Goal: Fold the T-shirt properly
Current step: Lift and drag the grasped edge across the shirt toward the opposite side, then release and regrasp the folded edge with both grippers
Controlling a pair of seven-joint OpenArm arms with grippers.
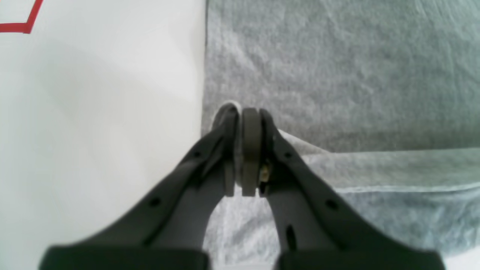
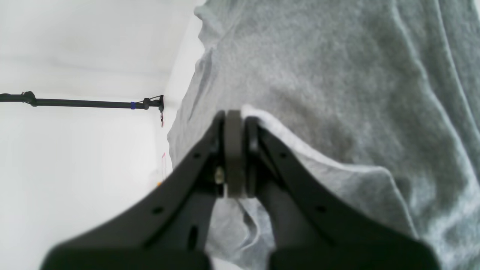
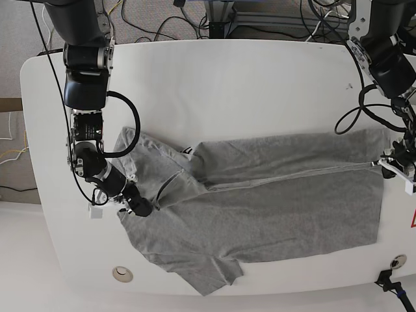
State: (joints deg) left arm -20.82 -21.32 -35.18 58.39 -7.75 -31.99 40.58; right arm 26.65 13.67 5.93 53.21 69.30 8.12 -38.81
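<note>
A wide white table with rounded corners fills the base view, and the heather-grey short-sleeved cotton T-shirt lies spread across its middle and lower half, wrinkled, its hem end toward three o'clock and its sleeves toward nine and six o'clock. The upper long side of the T-shirt is doubled over the body, forming a band with a straight seam line running from about nine o'clock to three o'clock.

At nine o'clock in the base view, the right arm's black two-fingered gripper holds the cloth up off the table near the shoulder; in the right wrist view this right gripper is clamped tight on a raised fold of the grey fabric. At three o'clock, the left arm's black gripper is at the hem edge; in the left wrist view this left gripper is pinched closed on the T-shirt's edge, just beside bare tabletop.

A thin red tape line marks the table at ten o'clock in that view.
</note>
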